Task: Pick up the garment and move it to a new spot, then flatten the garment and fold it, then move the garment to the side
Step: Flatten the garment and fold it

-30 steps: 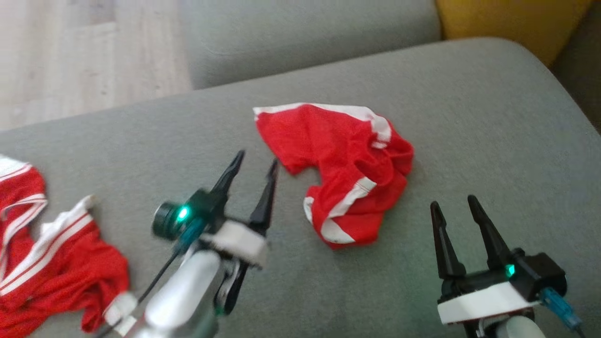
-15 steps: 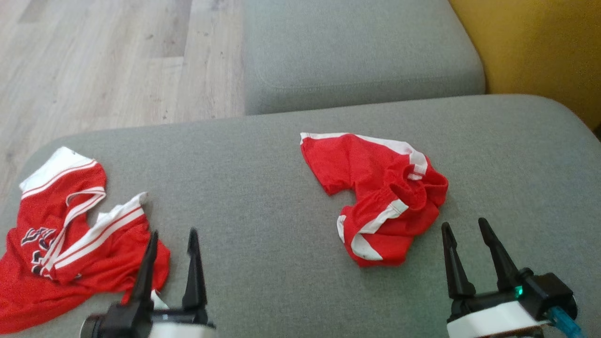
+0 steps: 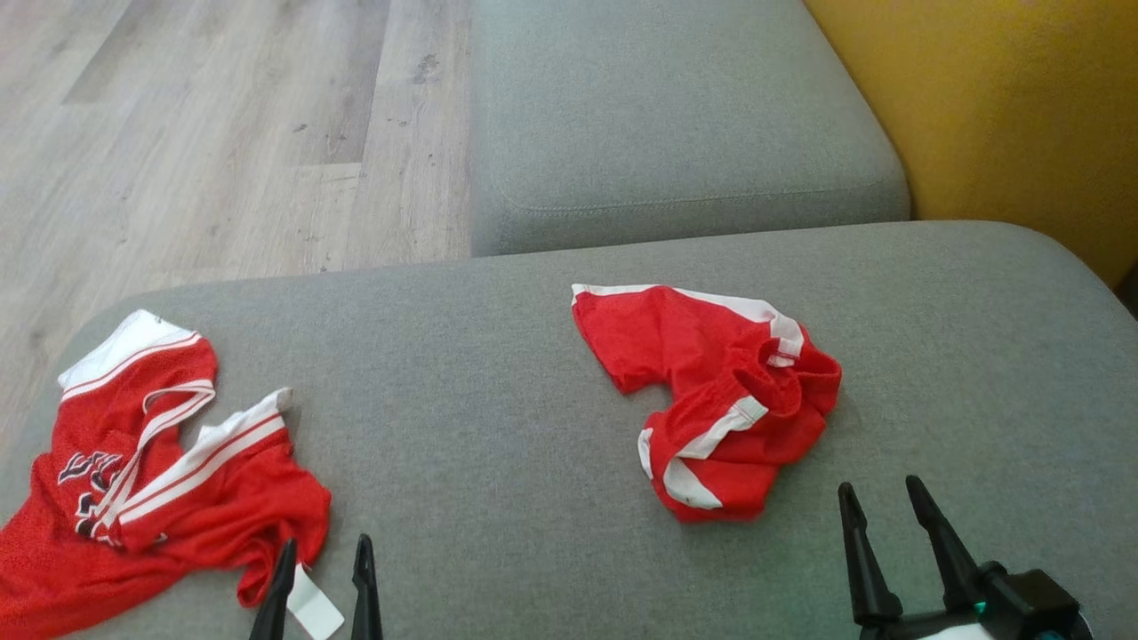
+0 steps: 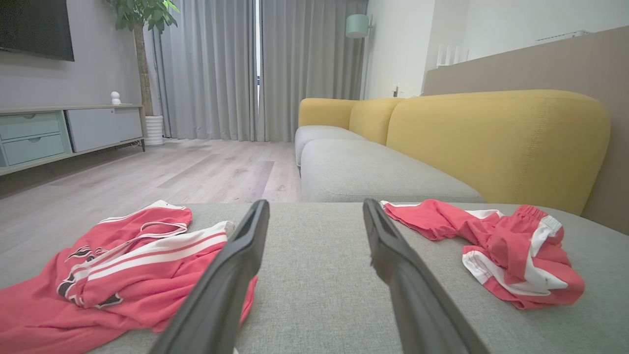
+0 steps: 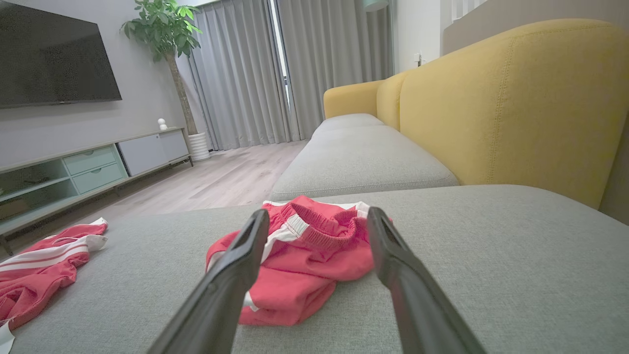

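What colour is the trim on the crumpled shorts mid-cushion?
White, on the red shorts; the head view shows it best.

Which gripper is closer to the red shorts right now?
Right. The right gripper sits just off the shorts, toward the robot; the left gripper is well away, beside the jersey.

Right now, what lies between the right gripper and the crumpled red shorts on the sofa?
A bare strip of grey cushion lies between the right gripper and the shorts. The head view shows it.
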Motion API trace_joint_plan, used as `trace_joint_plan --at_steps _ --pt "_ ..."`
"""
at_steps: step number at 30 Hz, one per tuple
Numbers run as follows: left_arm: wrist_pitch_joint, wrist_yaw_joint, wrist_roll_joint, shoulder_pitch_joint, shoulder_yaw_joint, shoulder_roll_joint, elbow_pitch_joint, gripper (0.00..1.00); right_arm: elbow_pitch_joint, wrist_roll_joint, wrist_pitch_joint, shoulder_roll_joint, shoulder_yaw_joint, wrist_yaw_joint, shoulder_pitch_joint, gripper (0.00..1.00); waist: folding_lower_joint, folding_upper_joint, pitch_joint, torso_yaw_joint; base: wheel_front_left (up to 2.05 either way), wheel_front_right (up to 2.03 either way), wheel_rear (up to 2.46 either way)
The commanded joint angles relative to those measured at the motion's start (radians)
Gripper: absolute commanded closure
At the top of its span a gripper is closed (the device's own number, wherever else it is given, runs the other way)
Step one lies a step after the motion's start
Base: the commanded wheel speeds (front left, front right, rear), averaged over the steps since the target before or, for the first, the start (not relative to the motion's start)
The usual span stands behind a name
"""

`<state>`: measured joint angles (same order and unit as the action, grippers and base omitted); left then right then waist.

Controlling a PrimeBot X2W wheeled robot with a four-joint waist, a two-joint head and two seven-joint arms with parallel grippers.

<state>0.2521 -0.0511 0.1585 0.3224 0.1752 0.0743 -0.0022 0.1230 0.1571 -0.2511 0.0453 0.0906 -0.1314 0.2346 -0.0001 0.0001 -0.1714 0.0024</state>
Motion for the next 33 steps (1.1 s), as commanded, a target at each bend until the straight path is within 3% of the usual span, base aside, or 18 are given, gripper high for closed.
trace_joint_plan --at_steps 1,7,22,33 --pt "0.01 0.011 -0.002 -0.05 -0.039 -0.015 -0.027 0.0 -0.026 0.004 -0.011 0.005 0.019 0.001 -0.041 0.0 0.0001 -0.0001 -0.002 -0.001 0.0 0.0 0.0" --pt "0.01 0.035 -0.026 -0.058 -0.04 -0.021 -0.009 0.0 -0.023 0.009 -0.011 0.005 0.011 0.001 -0.034 0.0 0.0001 -0.0001 -0.007 0.003 0.0 0.0 0.0" --pt "0.01 0.047 -0.04 -0.057 -0.037 -0.024 0.03 0.0 -0.017 0.018 -0.011 0.005 0.013 0.001 -0.032 0.0 0.0001 -0.0001 -0.005 0.004 0.0 0.0 0.0" --pt "0.01 0.065 -0.055 -0.139 0.023 -0.024 0.027 0.0 -0.021 0.014 -0.011 0.005 0.037 0.001 -0.051 0.0 0.0001 -0.0001 0.054 -0.042 0.0 0.0 0.0"
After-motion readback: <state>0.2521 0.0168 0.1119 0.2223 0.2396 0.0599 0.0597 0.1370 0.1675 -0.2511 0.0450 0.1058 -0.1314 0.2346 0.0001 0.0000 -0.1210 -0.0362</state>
